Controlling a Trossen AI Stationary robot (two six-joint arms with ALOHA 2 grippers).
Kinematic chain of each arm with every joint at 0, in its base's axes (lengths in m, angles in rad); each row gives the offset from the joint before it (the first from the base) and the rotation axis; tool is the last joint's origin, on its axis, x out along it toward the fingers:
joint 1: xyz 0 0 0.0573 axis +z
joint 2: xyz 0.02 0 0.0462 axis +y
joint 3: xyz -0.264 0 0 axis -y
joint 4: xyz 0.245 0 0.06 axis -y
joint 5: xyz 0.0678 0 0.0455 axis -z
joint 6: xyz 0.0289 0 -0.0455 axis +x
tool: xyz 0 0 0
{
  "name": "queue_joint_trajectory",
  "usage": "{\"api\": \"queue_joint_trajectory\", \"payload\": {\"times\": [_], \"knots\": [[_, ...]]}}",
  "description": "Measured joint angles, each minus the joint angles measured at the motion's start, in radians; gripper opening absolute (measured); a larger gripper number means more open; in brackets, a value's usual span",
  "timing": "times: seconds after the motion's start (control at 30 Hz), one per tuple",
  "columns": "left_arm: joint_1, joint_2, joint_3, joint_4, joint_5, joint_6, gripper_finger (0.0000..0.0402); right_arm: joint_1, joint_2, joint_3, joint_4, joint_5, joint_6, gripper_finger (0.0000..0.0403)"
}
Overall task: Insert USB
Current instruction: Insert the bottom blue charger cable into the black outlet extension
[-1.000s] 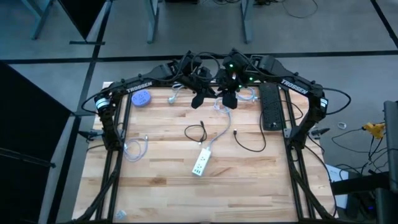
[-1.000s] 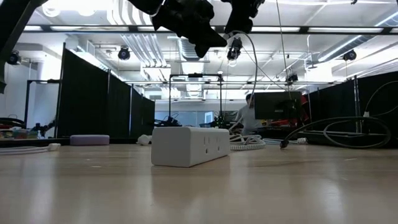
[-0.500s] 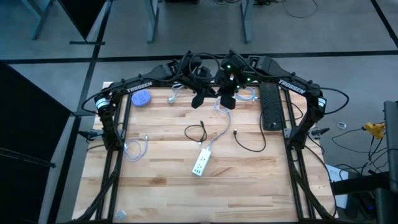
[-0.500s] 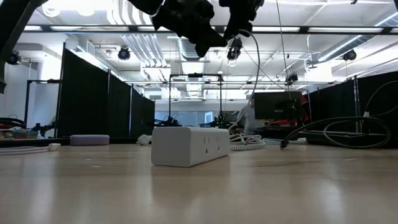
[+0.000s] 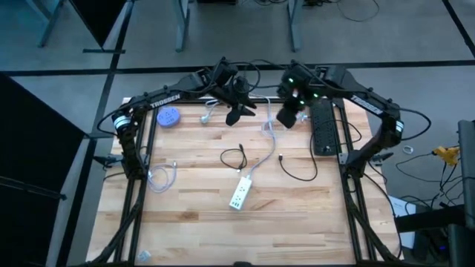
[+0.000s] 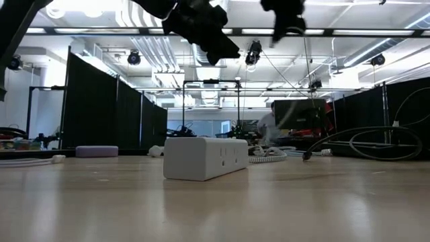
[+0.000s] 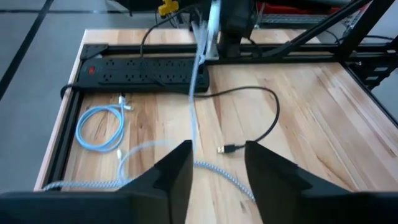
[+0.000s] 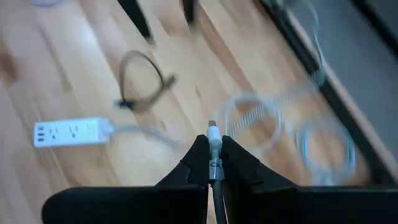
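My right gripper (image 5: 286,117) hangs above the table's far middle, shut on the plug end of a white USB cable (image 8: 213,134). The cable drops from it to the table (image 7: 195,93). My left gripper (image 5: 234,116) hovers just to its left, fingers open (image 7: 217,150) with nothing between them. The white power strip (image 5: 238,194) lies flat near the table's middle (image 8: 71,132), and its white cord runs toward the far side. My right gripper pinches the white plug body (image 8: 214,154) between its two fingers. The metal tip (image 8: 212,126) sticks out past the fingertips. The fingers slant downward from above. The plug is lifted clear of the table, and the cable trails down behind it.
A black power strip (image 5: 320,126) lies along the far right edge. A black cable with a loose plug (image 5: 281,157) and a looped black cable (image 5: 234,157) lie near the middle. A light blue coil (image 7: 99,127), a blue round thing (image 5: 170,116) and a pale cable (image 5: 163,176) lie around.
My right gripper has moved toward the table's right edge, away from my left gripper, taking the white cable's plug end with it. The two grippers stood close together a second ago and are now apart.
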Motion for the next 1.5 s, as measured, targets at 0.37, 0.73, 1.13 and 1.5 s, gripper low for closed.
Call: {"api": "queue_joint_trajectory", "payload": {"times": [0.37,0.73,1.13,1.5], "knots": [[0.028,-0.001,-0.107,0.066,0.002,0.020,0.0160,-0.050,-0.355,-0.457,-0.089,0.123,0.547,0.0001],[0.027,-0.005,-0.134,0.087,0.064,0.017,0.0123,-0.134,-0.392,-0.774,-0.087,0.099,0.728,0.0000],[0.027,-0.025,-0.155,0.055,0.090,0.023,0.0108,-0.194,-0.384,-0.920,0.014,0.121,0.726,0.0000],[0.024,-0.026,-0.155,0.056,0.090,0.023,0.0110,-0.378,-0.328,-0.960,0.009,0.099,0.589,0.0000]]}}
